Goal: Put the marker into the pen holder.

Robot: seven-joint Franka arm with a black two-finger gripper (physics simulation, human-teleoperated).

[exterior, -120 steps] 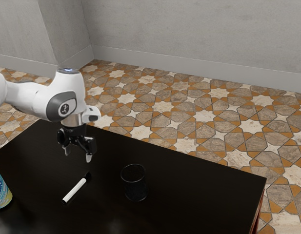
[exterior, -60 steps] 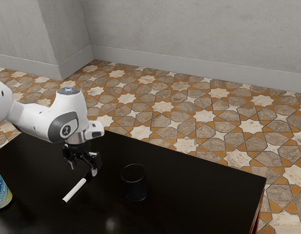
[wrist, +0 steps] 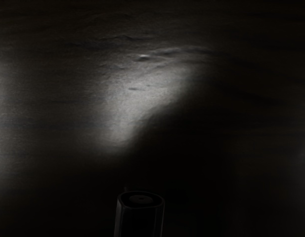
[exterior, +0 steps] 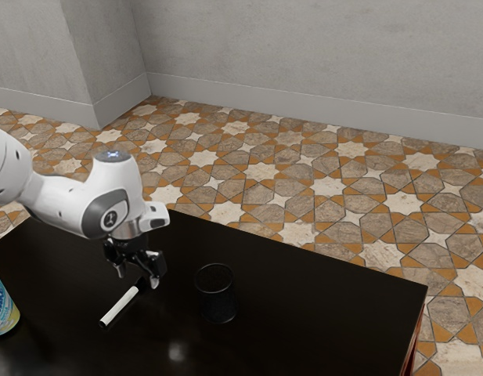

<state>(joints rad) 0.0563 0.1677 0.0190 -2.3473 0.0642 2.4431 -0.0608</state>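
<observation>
And here's the marker (exterior: pixel 120 306), lying flat on the dark table (exterior: pixel 319 313), its long axis cutting a slant across the exterior view: white end low toward that view's left, dark end (exterior: pixel 141 283) up toward its right, and it's the dark end that points in at the gripper (exterior: pixel 137 278). Look at those fingers, spread apart, a good gap between the tips, nothing pinched! They're low, right by the dark end, with the white barrel stretching away from them toward the exterior view's lower left; whether a fingertip brushes the marker, I can't tell from here. In the wrist view, a round dark end rises at the lower edge, just under the hand, over the murky, light-streaked tabletop. Now the room around it: the pen holder (exterior: pixel 215 294) stands upright toward the exterior view's right, near the gripper but apart from it, its round mouth facing up, and a strip of dark tabletop runs between it and the marker. Over on the exterior view's left, a bright-labelled container (exterior: pixel 1 305), partly cut off, stands well apart from the gripper, with more tabletop between it and the white end. The table's far edge slants behind the gripper and the holder, down to a corner at the exterior view's right, and a wide spread of tabletop lies between the holder and that corner.
</observation>
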